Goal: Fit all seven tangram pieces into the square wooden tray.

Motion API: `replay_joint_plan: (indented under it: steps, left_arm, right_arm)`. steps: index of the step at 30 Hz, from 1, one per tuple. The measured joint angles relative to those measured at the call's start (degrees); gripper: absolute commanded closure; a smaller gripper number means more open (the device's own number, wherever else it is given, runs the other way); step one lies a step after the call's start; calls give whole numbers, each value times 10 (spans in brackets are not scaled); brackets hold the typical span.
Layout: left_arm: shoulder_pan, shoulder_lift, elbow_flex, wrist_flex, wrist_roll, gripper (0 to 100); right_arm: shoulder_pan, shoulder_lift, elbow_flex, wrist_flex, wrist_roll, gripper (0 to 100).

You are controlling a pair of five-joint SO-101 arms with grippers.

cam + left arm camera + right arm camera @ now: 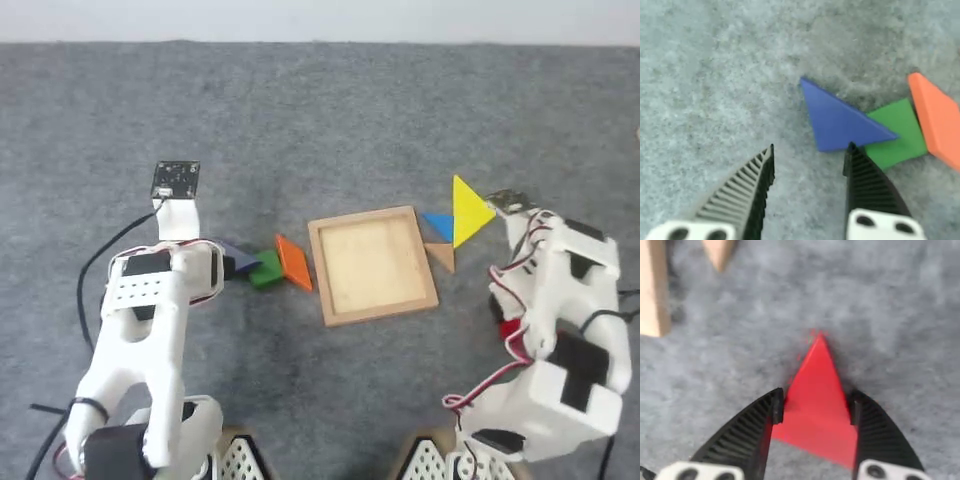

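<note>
The square wooden tray (372, 265) lies in the middle of the grey mat with nothing in it. Left of it lie an orange parallelogram (294, 262), a green square (266, 270) and a dark blue triangle (238, 258). My left gripper (811, 149) is open just short of the dark blue triangle (840, 122), one fingertip (852, 148) at its edge. Right of the tray lie a yellow triangle (468, 210), a small blue triangle (439, 225) and a wood-coloured triangle (441, 255). My right gripper (816, 402) is open around a red triangle (817, 390), one finger on each side, low over the mat.
The tray's edge (652, 290) and the tip of the wood-coloured triangle (719, 251) lie beyond the right gripper. The green square (897, 132) and orange parallelogram (937, 117) lie past the dark blue triangle. The right arm's body covers most of the red triangle (508, 330) from above.
</note>
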Motion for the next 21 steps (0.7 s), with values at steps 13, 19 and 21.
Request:
replay_joint_plan:
  steps: [13,19,21]
  left_arm:
    - [0,0,0,-3,0,778]
    - [0,0,1,-3,0,778]
    - [0,0,9,-3,0,778]
  right_arm:
    - [134,-64,-57,-4,-11,772]
    - [137,-113,-2,-4,-4,768]
    - [149,-119,8,5,26,768]
